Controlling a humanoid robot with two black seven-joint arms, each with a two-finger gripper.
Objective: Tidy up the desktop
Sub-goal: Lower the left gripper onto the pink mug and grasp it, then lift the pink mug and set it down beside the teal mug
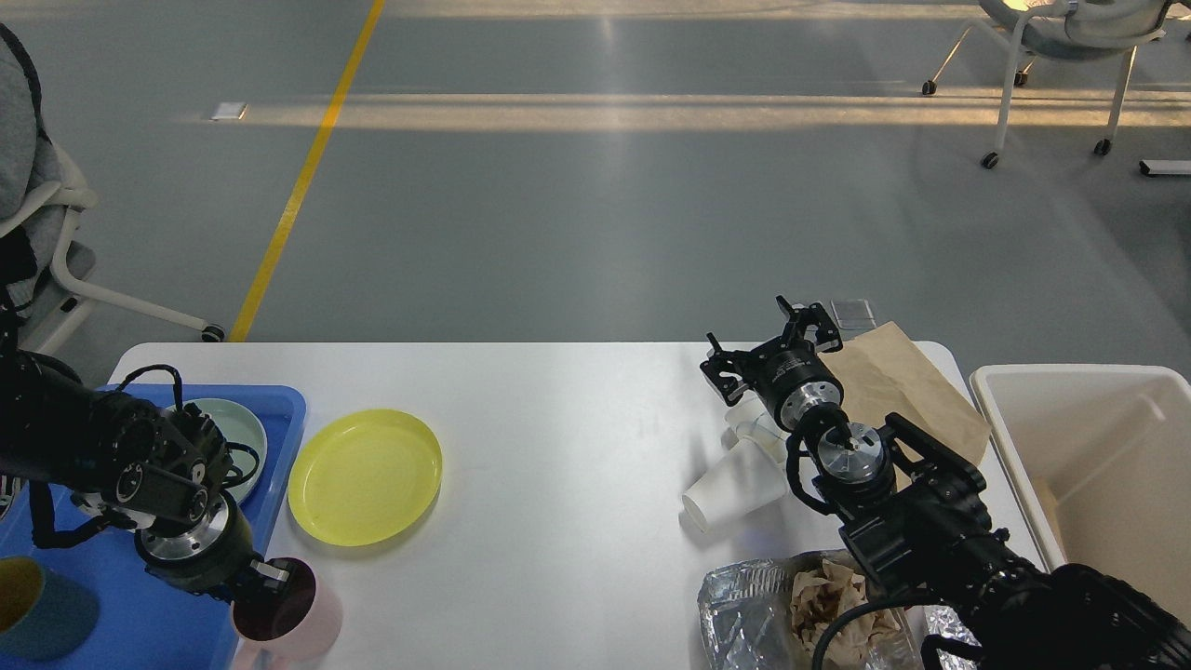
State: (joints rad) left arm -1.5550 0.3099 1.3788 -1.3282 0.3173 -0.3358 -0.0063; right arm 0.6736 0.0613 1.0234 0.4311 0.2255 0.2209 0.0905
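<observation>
The white desktop (558, 419) spans the lower part of the head view. At its front left my left gripper (267, 579) is shut on the rim of a pink mug (302, 625), which stands just right of the blue tray (284, 402). A yellow plate (365, 475) lies beside the tray. On the right, my right gripper (765, 349) is open, with nothing between its spread fingers. It hovers just behind the fallen white paper cups (730, 489) and a clear cup (752, 428).
The tray holds a pale green plate (240, 430) and a teal cup (42, 609). A brown paper bag (898, 381) lies at the back right. Foil with crumpled paper (772, 605) sits at the front right. A cream bin (1098, 437) stands off the right edge.
</observation>
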